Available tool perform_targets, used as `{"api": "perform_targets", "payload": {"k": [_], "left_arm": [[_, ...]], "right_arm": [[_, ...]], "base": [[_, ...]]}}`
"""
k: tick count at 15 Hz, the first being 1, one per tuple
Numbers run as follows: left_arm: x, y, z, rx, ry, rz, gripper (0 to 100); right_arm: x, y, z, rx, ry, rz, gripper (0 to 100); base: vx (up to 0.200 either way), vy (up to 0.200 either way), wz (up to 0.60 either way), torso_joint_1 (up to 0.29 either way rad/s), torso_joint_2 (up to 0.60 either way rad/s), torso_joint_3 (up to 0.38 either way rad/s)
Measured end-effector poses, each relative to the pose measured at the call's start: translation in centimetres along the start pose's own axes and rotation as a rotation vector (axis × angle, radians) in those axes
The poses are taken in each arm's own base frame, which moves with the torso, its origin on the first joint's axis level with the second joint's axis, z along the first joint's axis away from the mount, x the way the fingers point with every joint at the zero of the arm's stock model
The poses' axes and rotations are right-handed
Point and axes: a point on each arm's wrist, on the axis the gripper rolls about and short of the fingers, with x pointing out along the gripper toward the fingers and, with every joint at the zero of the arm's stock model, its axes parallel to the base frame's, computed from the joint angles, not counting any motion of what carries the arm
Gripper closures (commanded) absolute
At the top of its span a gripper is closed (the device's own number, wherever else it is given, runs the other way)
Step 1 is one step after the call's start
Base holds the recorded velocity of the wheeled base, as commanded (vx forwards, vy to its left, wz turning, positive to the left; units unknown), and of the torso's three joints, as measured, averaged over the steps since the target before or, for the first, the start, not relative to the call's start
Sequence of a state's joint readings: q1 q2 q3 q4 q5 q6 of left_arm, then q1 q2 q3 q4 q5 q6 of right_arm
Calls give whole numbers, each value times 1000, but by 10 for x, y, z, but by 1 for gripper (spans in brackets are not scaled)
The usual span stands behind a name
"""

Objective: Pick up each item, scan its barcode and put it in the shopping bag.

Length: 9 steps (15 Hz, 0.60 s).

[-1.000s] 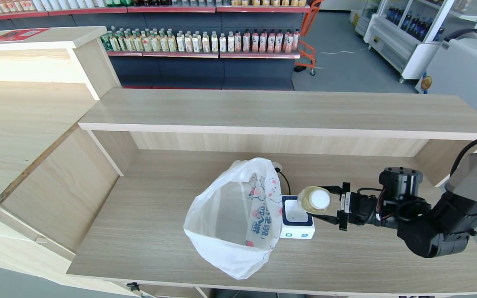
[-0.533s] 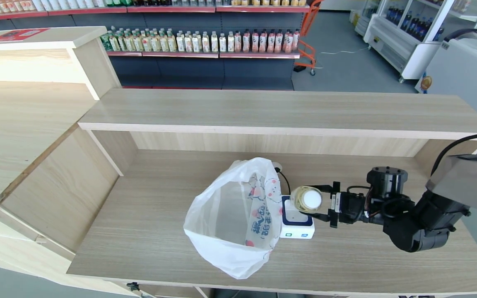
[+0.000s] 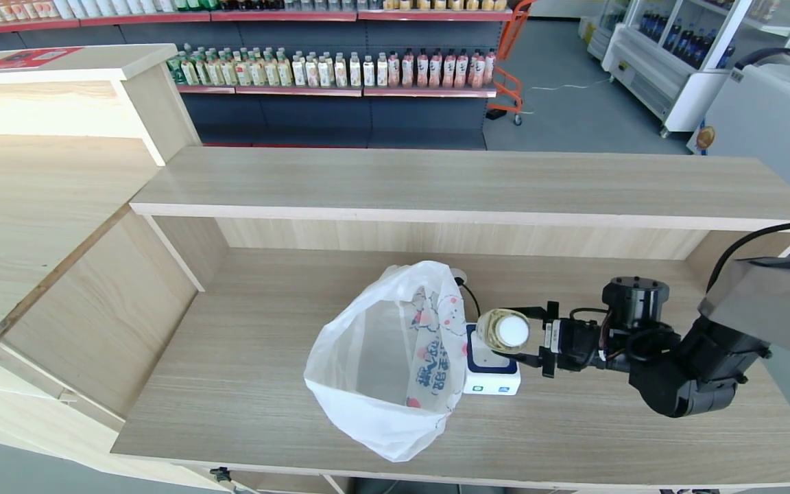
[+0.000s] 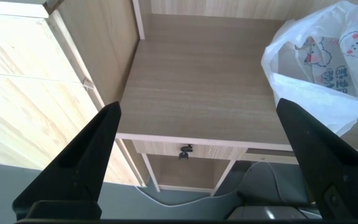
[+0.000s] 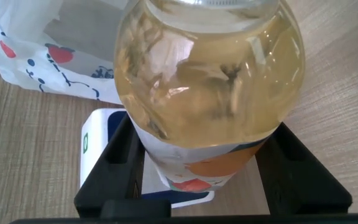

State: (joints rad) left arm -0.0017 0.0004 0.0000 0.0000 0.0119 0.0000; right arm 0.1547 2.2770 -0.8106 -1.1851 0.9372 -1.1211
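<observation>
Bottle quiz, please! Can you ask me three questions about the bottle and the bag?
1. True or false: the bottle lies inside the bag.
2. What is right under the bottle? A) scanner B) basket C) plate
3. Fill in: the ____ end effector holds the bottle.
Key: 1 false, it is held beside the bag; 2 A; 3 right.

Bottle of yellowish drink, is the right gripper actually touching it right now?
Touching. In the right wrist view the right gripper has its black fingers pressed against both sides of the bottle, holding it over the scanner.
</observation>
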Motion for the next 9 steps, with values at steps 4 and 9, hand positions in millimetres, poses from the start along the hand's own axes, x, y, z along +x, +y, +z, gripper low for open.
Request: {"api": "perform_targets", "payload": {"k": [4,9], "left_arm": [[0,0,0,0,0,0,0],[0,0,0,0,0,0,0]], "right_arm": [[-3,-6,6,20,3,-11,100],[-37,-43,71,356,-19,-128,100]], "base": [[0,0,0,0,0,0],[0,0,0,0,0,0]]}}
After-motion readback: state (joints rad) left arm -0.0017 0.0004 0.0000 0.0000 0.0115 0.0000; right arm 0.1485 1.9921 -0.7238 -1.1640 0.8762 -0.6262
